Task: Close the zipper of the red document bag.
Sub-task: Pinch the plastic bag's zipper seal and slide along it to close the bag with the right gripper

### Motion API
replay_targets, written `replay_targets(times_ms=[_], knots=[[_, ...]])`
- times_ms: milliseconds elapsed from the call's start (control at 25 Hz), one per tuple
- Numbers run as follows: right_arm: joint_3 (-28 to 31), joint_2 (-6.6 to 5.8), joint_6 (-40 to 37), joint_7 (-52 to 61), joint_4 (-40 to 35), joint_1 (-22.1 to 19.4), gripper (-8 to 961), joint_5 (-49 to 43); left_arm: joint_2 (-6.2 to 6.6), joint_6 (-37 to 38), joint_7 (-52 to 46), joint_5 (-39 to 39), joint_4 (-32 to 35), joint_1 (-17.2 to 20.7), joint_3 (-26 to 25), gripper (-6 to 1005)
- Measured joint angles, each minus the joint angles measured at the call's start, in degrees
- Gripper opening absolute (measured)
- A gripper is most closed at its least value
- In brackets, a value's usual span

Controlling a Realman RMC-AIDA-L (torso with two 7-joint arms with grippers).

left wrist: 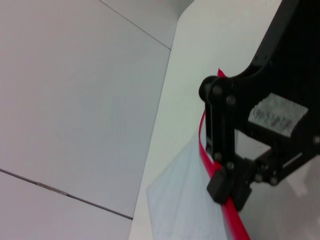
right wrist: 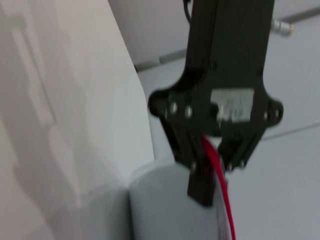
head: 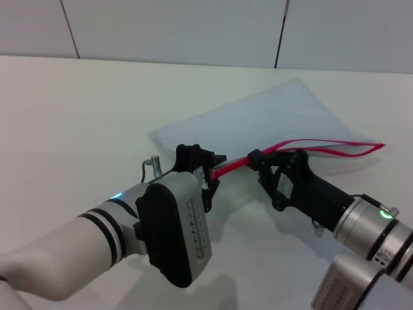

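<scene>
Two pincers, left [head: 214,169] and right [head: 259,159], pinch one zipper [head: 310,148] (far end gaping).

The bag [head: 271,119] is clear, smooth plastic with a glossy red plastic zipper [head: 322,150]. The desk [head: 84,110] is matt white. Both grippers are matt black.

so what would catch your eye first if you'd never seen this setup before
The bright red zipper stands out first, running along the near edge of the clear document bag on the white table; toward the far right its two strips gape apart. Next, both black grippers pinch that strip side by side near its left end: the left gripper at its end, the right gripper just beside it.
</scene>
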Motion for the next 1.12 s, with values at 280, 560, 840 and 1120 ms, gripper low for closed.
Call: replay_targets(times_ms=[280, 560, 840, 1120], knots=[[3.99, -0.25, 1.01, 0.09, -1.32, -2.48, 64, 0.10, 0.07, 0.04, 0.03, 0.00, 0.00, 0.18, 0.10, 154], [6.40, -0.32, 4.59, 1.04, -5.30, -3.27, 65, 5.03, 0.09, 0.08, 0.02, 0.00, -0.04, 0.11, 0.56, 161], [6.60, -0.33, 8.43, 2.03, -9.84, -3.23, 60, 13.99, 0.13, 0.07, 0.03, 0.00, -0.08, 0.05, 0.70, 168], [6.60, -0.17, 10.40, 1.77, -11.78, -2.82, 61, 21.64, 0.11, -0.58, 0.07, 0.01, -0.14, 0.06, 0.85, 175]])
